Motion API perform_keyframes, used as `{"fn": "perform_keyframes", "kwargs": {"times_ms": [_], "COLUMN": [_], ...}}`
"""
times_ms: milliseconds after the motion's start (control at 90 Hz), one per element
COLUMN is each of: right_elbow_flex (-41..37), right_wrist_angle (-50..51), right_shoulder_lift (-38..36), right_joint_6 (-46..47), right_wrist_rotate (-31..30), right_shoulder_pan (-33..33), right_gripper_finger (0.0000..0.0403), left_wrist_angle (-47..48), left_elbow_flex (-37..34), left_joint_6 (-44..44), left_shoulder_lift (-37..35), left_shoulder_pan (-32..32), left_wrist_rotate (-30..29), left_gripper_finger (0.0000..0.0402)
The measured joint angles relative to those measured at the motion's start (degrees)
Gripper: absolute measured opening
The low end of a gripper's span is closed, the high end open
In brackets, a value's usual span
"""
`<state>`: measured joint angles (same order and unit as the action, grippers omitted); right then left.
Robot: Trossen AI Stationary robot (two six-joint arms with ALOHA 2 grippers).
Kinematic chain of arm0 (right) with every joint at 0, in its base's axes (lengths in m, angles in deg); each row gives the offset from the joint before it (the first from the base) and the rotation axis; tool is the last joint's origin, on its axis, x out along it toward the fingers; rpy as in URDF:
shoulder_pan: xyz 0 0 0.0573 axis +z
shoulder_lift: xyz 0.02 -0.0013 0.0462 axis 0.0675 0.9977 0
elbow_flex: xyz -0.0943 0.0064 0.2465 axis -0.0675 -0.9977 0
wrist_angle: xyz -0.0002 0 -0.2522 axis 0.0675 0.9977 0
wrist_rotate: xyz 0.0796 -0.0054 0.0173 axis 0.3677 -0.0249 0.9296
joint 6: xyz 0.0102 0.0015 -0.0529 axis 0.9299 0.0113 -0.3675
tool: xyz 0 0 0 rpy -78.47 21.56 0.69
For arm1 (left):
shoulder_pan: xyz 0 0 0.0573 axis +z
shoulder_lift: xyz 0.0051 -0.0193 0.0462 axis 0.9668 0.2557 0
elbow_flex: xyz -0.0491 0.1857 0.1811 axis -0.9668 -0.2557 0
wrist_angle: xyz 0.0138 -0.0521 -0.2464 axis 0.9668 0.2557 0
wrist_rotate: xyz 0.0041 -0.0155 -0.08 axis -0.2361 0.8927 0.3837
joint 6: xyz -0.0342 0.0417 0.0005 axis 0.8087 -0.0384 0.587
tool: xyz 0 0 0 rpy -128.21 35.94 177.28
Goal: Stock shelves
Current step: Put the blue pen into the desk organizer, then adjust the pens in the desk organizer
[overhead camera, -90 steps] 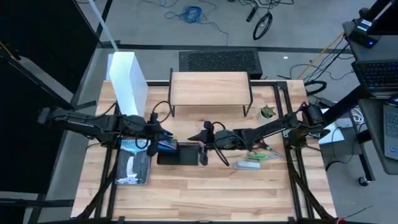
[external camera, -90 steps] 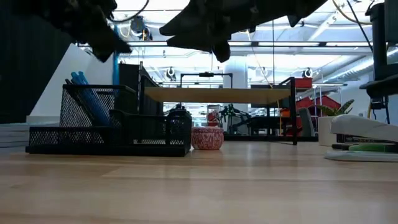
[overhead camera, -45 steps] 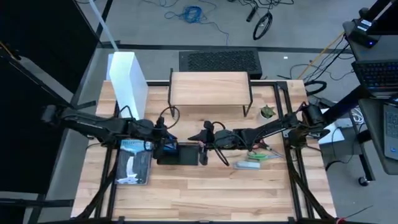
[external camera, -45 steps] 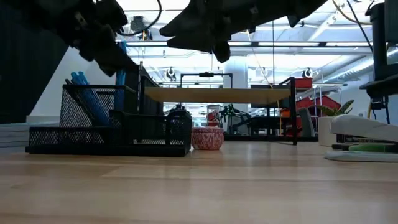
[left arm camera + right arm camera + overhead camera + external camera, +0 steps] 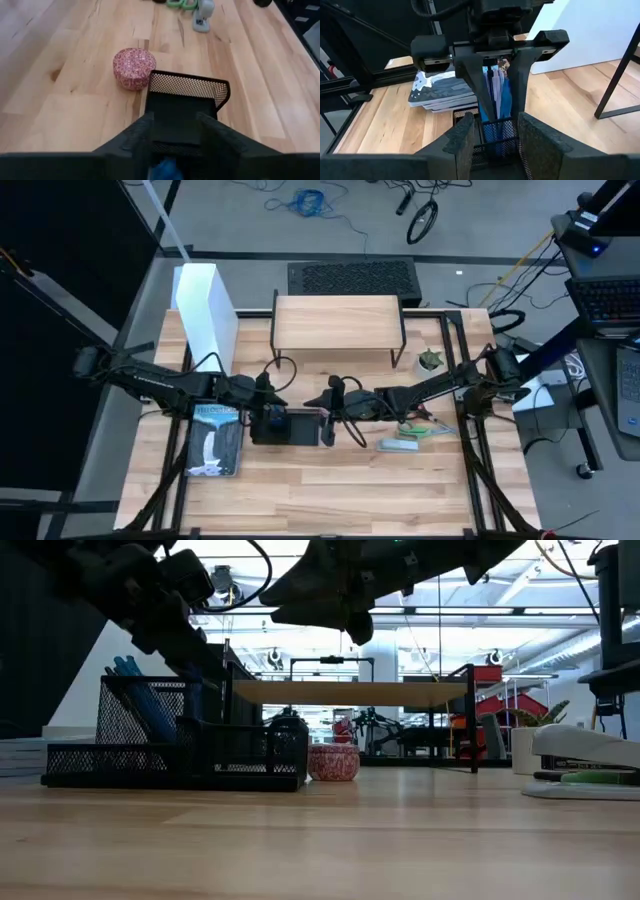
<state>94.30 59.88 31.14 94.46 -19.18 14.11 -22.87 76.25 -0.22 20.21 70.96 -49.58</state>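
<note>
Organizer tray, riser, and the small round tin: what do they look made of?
Organizer tray: black wire mesh, likely metal; the weave shows. Riser: matte light-wood top, grain visible, on thin black legs, probably metal. Round tin: speckled red-pink pattern; its material can't be told from here.

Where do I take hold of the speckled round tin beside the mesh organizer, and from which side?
Probably from straight above, clamping the speckled tin's round side wall across its width. It sits upright and low, close beside the mesh organizer's corner, so close on the two flanks clear of the mesh. The left tool hangs open over the organizer; the right tool is open nearby.
</note>
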Motion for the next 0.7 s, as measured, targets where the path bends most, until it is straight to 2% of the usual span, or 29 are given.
{"fn": "perform_keyframes", "kwargs": {"times_ms": [156,367,511,700], "right_elbow_flex": [0.0,0.0,0.0,0.0], "right_wrist_angle": [2.5,4.4,3.2,-1.6], "right_shoulder_lift": [0.0,0.6,3.9,8.9], "right_joint_6": [0.0,-0.3,-0.4,-0.4], "right_wrist_rotate": [0.0,-0.4,-0.8,-1.4], "right_shoulder_pan": [0.0,-0.1,-0.5,-1.2], "right_gripper_finger": [0.0135,0.0135,0.0135,0.0135], "left_wrist_angle": [8.5,31.6,47.1,57.0], "left_elbow_flex": [4.5,12.4,14.4,14.7], "left_joint_6": [0.0,2.2,7.7,9.5], "left_shoulder_lift": [-3.1,-7.5,-7.8,-8.0], "left_shoulder_pan": [0.0,0.0,-0.3,-2.4], "left_wrist_rotate": [0.0,-0.7,1.2,2.1], "left_gripper_finger": [0.0172,0.0171,0.0147,0.0103]}}
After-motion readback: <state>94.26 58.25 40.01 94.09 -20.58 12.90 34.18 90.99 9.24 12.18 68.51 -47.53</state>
